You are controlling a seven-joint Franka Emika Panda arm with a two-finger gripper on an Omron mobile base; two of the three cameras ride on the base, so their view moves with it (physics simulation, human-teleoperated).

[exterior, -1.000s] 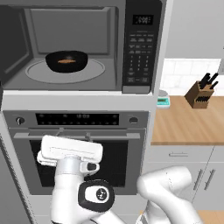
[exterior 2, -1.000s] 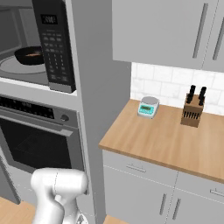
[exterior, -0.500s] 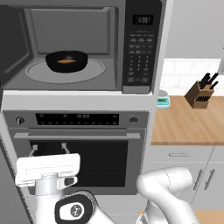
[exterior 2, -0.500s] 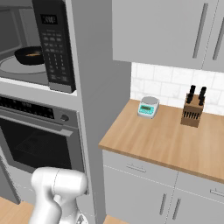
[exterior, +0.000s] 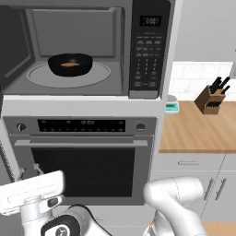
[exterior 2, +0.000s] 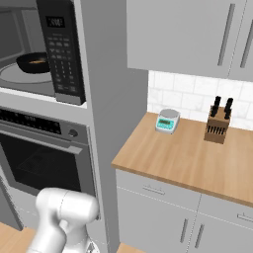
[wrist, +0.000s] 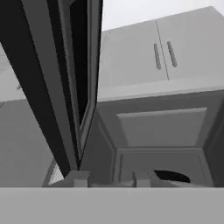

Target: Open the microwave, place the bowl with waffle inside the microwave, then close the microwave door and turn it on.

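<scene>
On the glass turntable (exterior: 69, 76) inside the open microwave (exterior: 92, 50) sits the bowl with waffle (exterior: 70, 64), so the gripper, low by the microwave door (wrist: 57, 87), probably means to swing it shut, though whether its fingers are spread I cannot tell.

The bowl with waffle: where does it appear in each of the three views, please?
Left base view: bowl with waffle sits on the turntable, upper left.
Right base view: it is at the far left edge, beside the keypad panel.
Hand view: a dark curved shape, low right, may be it; uncertain.
Shared landmark: the keypad panel.
</scene>
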